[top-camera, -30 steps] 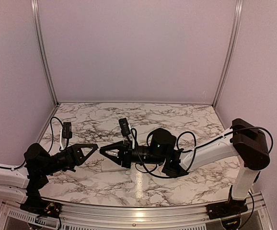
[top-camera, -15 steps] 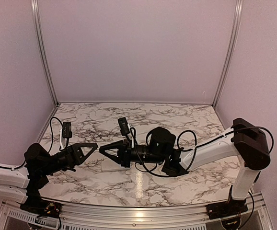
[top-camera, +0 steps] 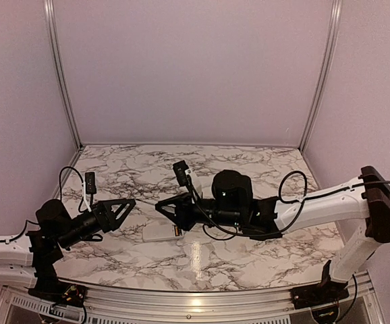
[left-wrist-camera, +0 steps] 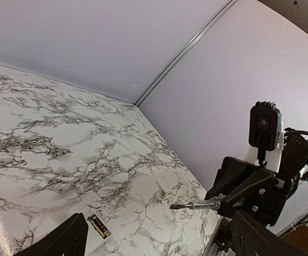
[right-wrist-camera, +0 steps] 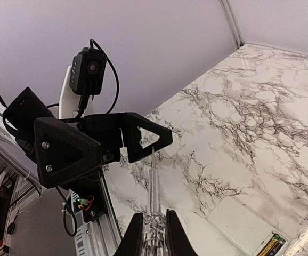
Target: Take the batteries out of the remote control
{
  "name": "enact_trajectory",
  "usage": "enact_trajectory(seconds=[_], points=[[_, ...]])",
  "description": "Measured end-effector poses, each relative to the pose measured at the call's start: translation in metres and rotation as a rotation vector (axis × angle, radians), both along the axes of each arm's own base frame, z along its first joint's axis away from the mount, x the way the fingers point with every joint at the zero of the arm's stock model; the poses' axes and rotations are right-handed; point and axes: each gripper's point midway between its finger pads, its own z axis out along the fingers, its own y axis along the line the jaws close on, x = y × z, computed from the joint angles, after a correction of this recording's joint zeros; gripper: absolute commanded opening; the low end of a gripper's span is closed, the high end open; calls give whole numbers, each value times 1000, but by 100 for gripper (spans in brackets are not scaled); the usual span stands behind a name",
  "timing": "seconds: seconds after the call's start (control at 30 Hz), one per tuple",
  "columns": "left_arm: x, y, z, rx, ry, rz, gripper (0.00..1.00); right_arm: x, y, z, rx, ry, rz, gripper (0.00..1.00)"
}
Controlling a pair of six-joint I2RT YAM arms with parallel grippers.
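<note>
The white remote control (top-camera: 156,233) lies flat on the marble table (top-camera: 249,169), below and between both grippers. Its battery bay is uncovered, and the batteries (left-wrist-camera: 99,226) sit inside, one orange-gold beside one dark. In the right wrist view the remote control (right-wrist-camera: 239,218) shows low right with the batteries (right-wrist-camera: 271,246) at its end. My right gripper (top-camera: 162,205) (right-wrist-camera: 154,216) is shut on a clear-handled screwdriver (right-wrist-camera: 153,181) (left-wrist-camera: 202,204) that points at my left gripper (top-camera: 131,202) (left-wrist-camera: 159,226). The left one hovers above the table, open and holding nothing.
A small flat white piece (left-wrist-camera: 162,185) lies on the marble to the right of the remote. Purple walls with metal corner posts (top-camera: 60,74) close in the table on three sides. The right arm's wrist camera (left-wrist-camera: 264,125) faces the left gripper at close range.
My left gripper has gone from shut to wide open. The right gripper with the screwdriver has drawn back to the right and slightly up, as that arm stretched out.
</note>
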Motion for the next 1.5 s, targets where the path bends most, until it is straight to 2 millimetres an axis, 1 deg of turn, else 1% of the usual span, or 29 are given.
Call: enact_trajectory(seconds=[0.1, 0.27, 0.47, 0.6, 0.67, 0.77, 0.87, 1.0, 1.07, 1.17, 1.3, 1.4, 1.5], points=[[7, 5, -6, 45, 13, 51, 99, 7, -8, 7, -30, -26, -51, 0], [19, 11, -17, 126, 48, 126, 99, 18, -26, 9, -96, -52, -140, 0], [32, 16, -29, 214, 99, 197, 99, 27, -47, 5, -177, -62, -231, 0], [36, 18, -34, 268, 136, 225, 97, 32, -59, -6, -265, -53, -277, 0], [38, 18, -35, 298, 156, 235, 96, 33, -64, -10, -306, -47, -290, 0], [41, 15, -39, 333, 180, 236, 94, 35, -67, -9, -350, -44, -301, 0], [43, 13, -53, 382, 215, 231, 90, 35, -71, -7, -375, -44, -312, 0], [45, 7, -77, 461, 274, 214, 85, 35, -80, -11, -412, -40, -327, 0], [45, 3, -84, 486, 296, 201, 85, 35, -84, -14, -429, -36, -336, 0], [45, 2, -88, 499, 311, 200, 83, 36, -90, -18, -455, -27, -352, 0], [46, 2, -96, 531, 334, 202, 82, 33, -97, -28, -507, 2, -360, 0], [48, -2, -107, 562, 359, 190, 78, 32, -99, -36, -538, 20, -359, 0], [48, -9, -120, 600, 386, 166, 74, 31, -96, -46, -552, 47, -332, 0]])
